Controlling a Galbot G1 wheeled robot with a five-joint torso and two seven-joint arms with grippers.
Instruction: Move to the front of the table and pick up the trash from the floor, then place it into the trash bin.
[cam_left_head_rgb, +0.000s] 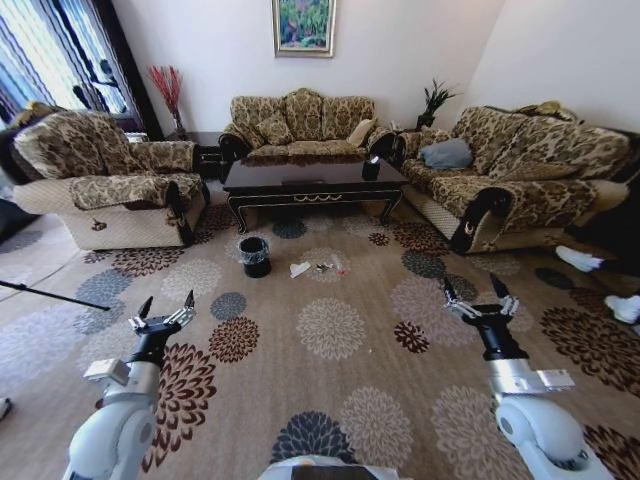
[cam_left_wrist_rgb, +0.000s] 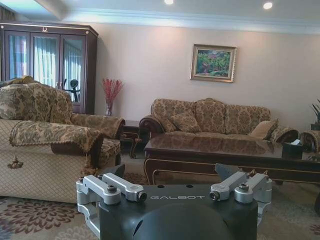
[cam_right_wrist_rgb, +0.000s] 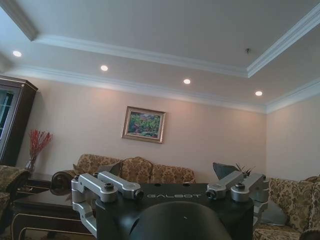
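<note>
Judging by how things lie, almost all of the task is left; the robot stands well back on the patterned carpet (cam_left_head_rgb: 330, 330), the approach not finished, nothing picked up, nothing dropped in the bin.

Taking the table (cam_left_head_rgb: 315, 178) as the landmark, and going from the biggest thing down: the table itself sits across the room in front of the middle sofa (cam_left_head_rgb: 300, 125), long and dark, with a gold ornament on its front rail; the left wrist view looks level at it (cam_left_wrist_rgb: 235, 155) past the armchair (cam_left_wrist_rgb: 45, 145).

Next in size, the trash bin (cam_left_head_rgb: 254, 255), black and round with a clear liner, stands on the carpet just before the table's left front leg, upright and near the litter.

Smaller again, the trash (cam_left_head_rgb: 318, 268) lies on the floor before the middle of the table's front rail, just beside the bin on its right; a white paper scrap (cam_left_head_rgb: 299, 268) shows plainly, with tiny darker bits next to it, too small to tell apart.

Both tools are well apart from that litter, on the near side of the carpet from the table; the left gripper (cam_left_head_rgb: 166, 311) hangs low with its fingers spread wide and nothing between them; the right gripper (cam_left_head_rgb: 478, 297) is likewise spread wide and empty, pointing toward the table.
</note>
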